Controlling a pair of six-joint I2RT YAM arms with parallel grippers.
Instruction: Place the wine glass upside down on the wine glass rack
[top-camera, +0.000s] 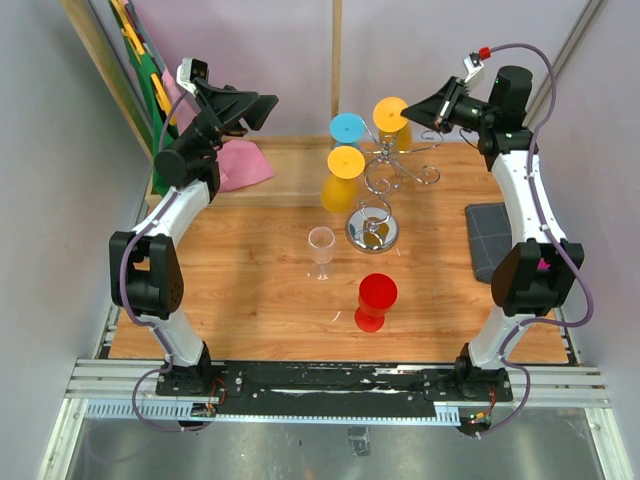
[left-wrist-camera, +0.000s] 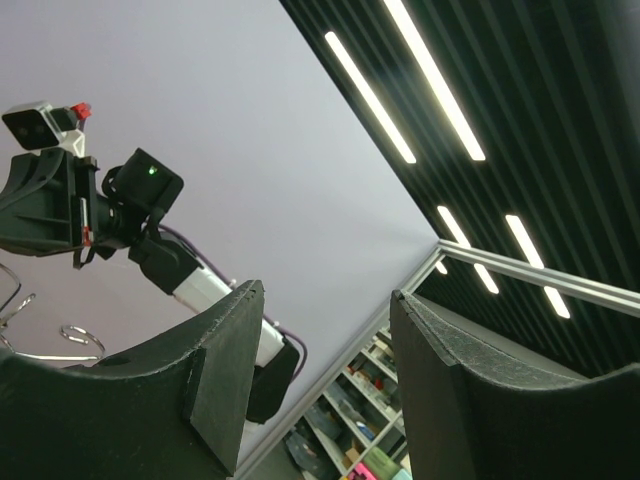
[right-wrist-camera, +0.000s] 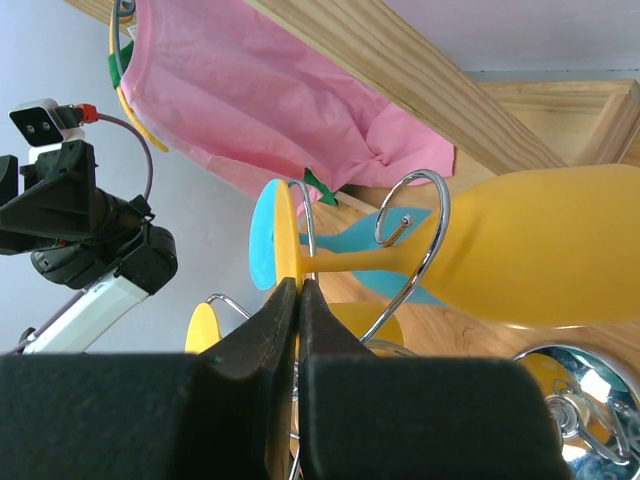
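Lilac walls close in a wooden table (top-camera: 250, 290); from above, one chrome wine glass rack (top-camera: 372, 230), curled wire on a round mirrored base, stands mid-table with three glasses hung foot-up, two yellow glasses (top-camera: 345, 165) and one blue glass (top-camera: 347, 128), while one clear wine glass (top-camera: 321, 250) and one red glass (top-camera: 377, 295) stand on the wood near it. From the left wrist, the left gripper (left-wrist-camera: 325, 296) points at the ceiling, jaws partly apart and empty. From the right wrist, the right gripper (right-wrist-camera: 297, 290) is pressed closed on a hung yellow glass's foot.
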